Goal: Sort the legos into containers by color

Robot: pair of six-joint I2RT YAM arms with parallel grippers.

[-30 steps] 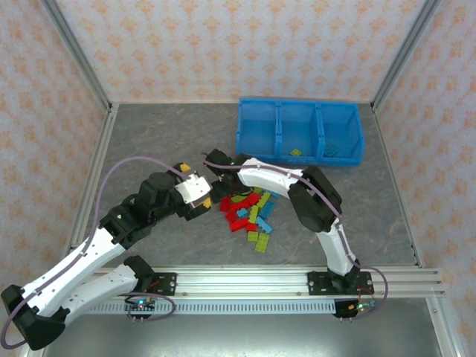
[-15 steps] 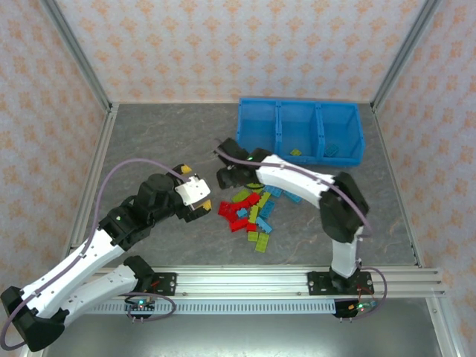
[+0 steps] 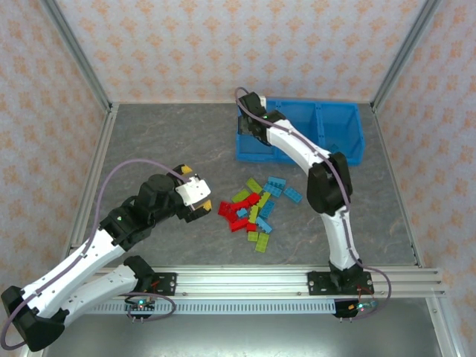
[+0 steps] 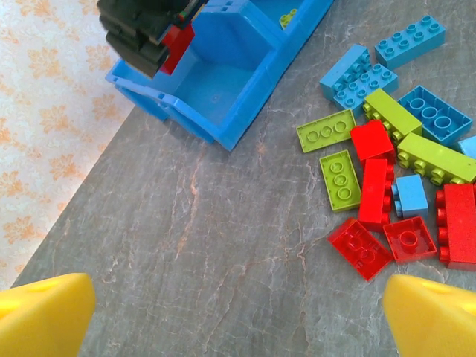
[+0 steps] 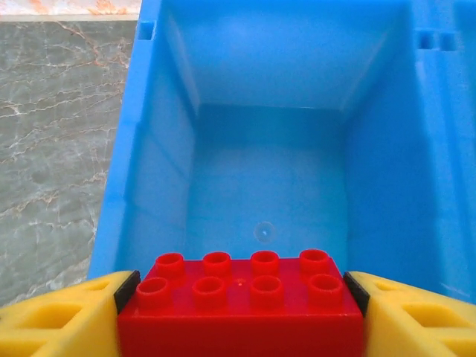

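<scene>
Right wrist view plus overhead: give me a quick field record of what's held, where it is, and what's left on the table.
right jaws: shut on red brick
position: above the left-end compartment of blue bin
that compartment: no bricks visible inside
left jaws: open, holding nothing, near the pile
pile: red, green and blue bricks loose on table
</scene>
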